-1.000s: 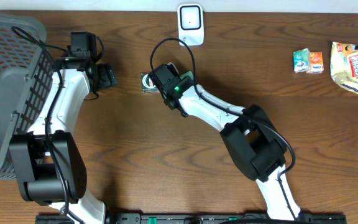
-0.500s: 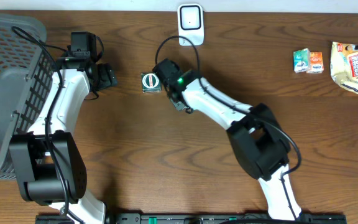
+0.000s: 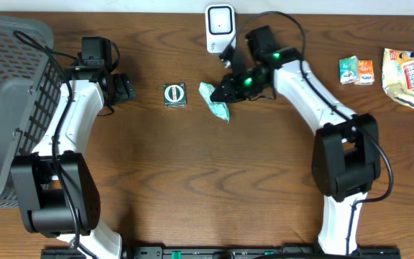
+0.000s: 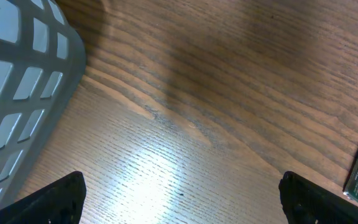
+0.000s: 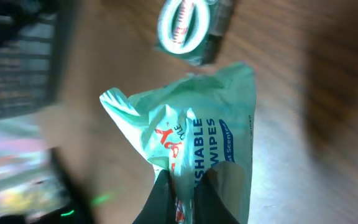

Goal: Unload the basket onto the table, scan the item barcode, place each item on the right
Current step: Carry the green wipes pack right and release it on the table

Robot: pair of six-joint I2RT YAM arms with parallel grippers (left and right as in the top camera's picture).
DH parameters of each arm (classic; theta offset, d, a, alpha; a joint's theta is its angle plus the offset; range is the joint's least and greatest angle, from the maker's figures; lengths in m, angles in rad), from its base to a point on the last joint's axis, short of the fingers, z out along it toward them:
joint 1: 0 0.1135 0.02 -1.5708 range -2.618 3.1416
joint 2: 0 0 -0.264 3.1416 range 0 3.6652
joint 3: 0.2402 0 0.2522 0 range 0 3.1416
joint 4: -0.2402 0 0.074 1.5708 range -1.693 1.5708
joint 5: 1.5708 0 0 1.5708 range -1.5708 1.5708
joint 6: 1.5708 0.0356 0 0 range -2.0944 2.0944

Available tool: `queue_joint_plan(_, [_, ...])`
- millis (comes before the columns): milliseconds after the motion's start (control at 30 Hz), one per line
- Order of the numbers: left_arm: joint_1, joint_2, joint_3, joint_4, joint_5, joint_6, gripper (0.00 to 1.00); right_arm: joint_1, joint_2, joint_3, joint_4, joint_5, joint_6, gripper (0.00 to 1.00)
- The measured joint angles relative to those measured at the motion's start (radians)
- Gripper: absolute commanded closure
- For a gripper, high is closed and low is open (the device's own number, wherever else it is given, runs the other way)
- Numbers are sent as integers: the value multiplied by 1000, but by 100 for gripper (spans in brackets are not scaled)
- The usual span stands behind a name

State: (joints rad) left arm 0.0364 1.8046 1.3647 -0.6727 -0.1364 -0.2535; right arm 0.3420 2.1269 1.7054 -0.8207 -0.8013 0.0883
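I pinch the wipes packet [image 5: 197, 137] by its crumpled end in my right gripper [image 3: 225, 92], jaws pressed together on it, near the back edge of the desk [image 3: 192, 180] just in front of the scanner [image 3: 220, 27], probably so its print can face the window; the green tin [image 3: 174, 95] lies apart on the desk; my left gripper [image 3: 124, 88], jaws spread wide, hovers by the basket [image 3: 6, 93] at the left edge, clear of the scan.

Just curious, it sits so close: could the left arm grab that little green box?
Probably yes: the left gripper is open, only bare table lies between it and the box, and the right gripper holds its packet beyond it.
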Motion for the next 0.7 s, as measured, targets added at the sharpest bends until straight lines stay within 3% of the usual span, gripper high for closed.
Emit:
queue_joint_plan(333, [0,0,0,0,0,0,3,-88,30,-268,119,-240,18,99])
queue_joint_plan(400, [0,0,0,0,0,0,2,-123,31,-311,133,-245,19,84])
queue_joint_plan(467, [0,0,0,0,0,0,2,-151,31,-332,129,-224,25,79])
queue_joint_plan(700, [0,0,0,1,0,0,2,-269,32,-305,40,24,91,73])
